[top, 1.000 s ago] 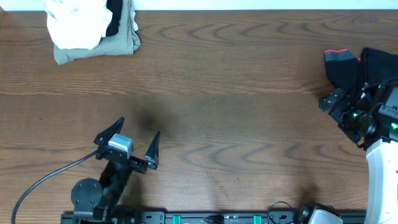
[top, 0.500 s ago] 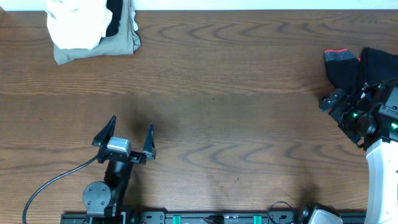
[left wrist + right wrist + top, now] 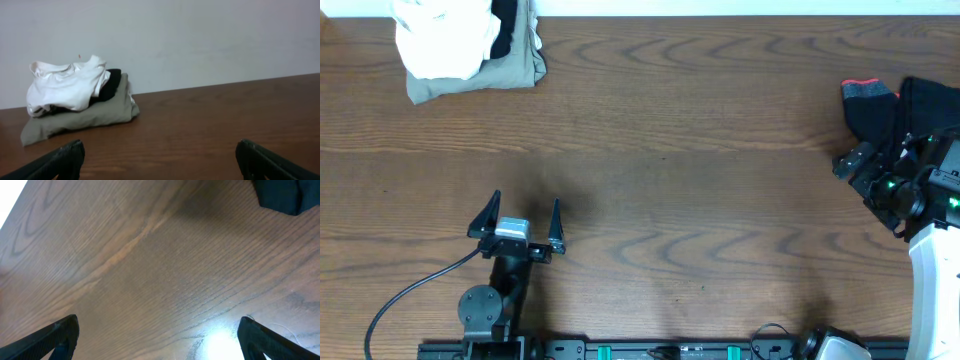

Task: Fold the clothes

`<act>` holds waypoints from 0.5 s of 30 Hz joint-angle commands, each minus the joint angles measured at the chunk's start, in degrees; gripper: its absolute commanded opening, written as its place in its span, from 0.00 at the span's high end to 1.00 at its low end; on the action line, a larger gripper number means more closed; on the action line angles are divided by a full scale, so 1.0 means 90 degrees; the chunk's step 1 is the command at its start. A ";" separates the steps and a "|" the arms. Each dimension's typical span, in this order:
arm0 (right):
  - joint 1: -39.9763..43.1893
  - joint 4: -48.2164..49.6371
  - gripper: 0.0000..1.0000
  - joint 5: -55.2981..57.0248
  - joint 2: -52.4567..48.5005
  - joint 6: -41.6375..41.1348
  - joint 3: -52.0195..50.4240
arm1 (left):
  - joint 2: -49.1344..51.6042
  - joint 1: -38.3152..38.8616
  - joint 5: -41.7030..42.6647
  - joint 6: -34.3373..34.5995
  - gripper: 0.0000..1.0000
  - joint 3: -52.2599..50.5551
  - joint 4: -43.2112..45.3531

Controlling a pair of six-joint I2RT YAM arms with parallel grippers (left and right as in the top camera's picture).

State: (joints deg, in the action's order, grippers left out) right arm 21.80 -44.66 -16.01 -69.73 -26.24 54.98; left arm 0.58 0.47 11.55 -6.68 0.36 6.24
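Far back at the surface's left corner, a white shirt lies crumpled atop black cloth and khaki cloth. A black garment sits at the right edge, just beside the right gripper, whose fingers are spread and empty. The left gripper is likewise wide apart and empty.

Edges and overlaps nibbling at everything here!
Upper left overhead, the crumpled white cotton shirt runs off the top edge, and the black garment beside it shows only a sliver above the folded khaki garment. Far right, the black knit cloth with red trim is cut by the frame edge and partly under the right arm's dark wrist. Wrist views: left gripper and right gripper show just fingertips, clipped at the bottom corners.
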 commanded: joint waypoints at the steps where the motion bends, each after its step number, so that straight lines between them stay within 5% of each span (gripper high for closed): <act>1: 0.0058 0.0007 0.01 0.0017 0.0010 0.0068 0.0056 | -0.0056 -0.0029 -0.0124 -0.0165 0.02 -0.0017 -0.0423; 15: 0.0058 0.0005 0.01 0.0017 0.0010 0.0068 0.0056 | -0.0039 -0.0034 -0.0267 -0.0185 0.02 -0.0015 -0.1052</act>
State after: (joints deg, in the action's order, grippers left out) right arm 21.80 -44.66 -16.01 -69.73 -26.24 54.98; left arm 0.60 0.43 8.73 -7.57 0.89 -0.78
